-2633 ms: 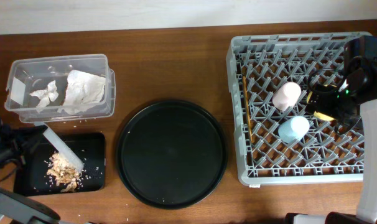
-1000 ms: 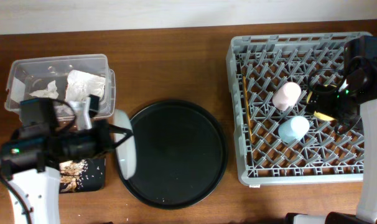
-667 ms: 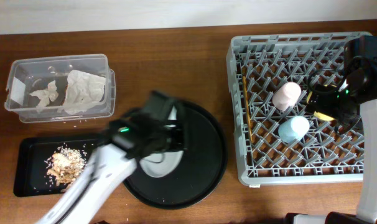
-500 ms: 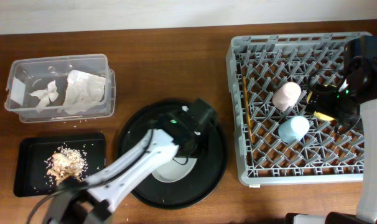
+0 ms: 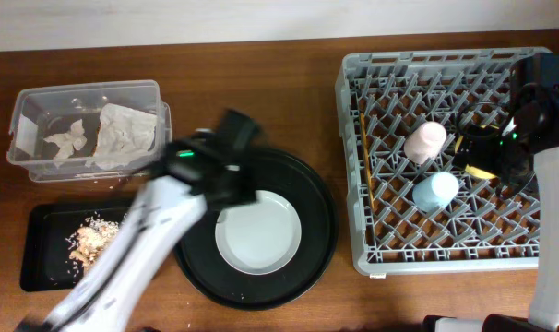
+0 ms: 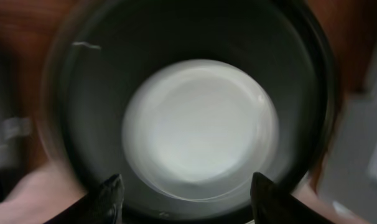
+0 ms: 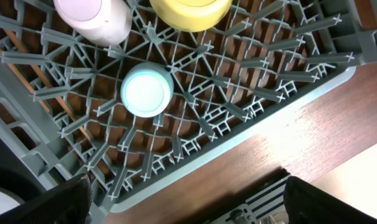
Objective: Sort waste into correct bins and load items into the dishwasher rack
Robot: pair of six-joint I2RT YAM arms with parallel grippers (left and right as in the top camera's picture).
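Rack (image 5: 427,61): below R claw (image 7: 188,186); fingers wide apart, nothing held.
Round tray (image 5: 321,217): under L claw (image 6: 186,190); fingers apart, nothing held.
Plate (image 6: 201,127): flat on tray, just ahead of L claw.
Bowl (image 7: 190,7), pink cup (image 7: 95,15), blue cup (image 7: 146,90): in rack, ahead of R claw.

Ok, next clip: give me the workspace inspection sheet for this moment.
surface: brown wooden table.
job's things: white-grey plate flat on the round black tray; pink cup, blue cup, yellow bowl and chopsticks in the dishwasher rack; napkins in the clear tub; food scraps in the shallow black tray.
clutter: nothing seen.
claws: left claw open above the plate, holding nothing; right claw open over the rack's corner.
cables: black cable looping off the right arm.
surroundings: pale wall behind the table.
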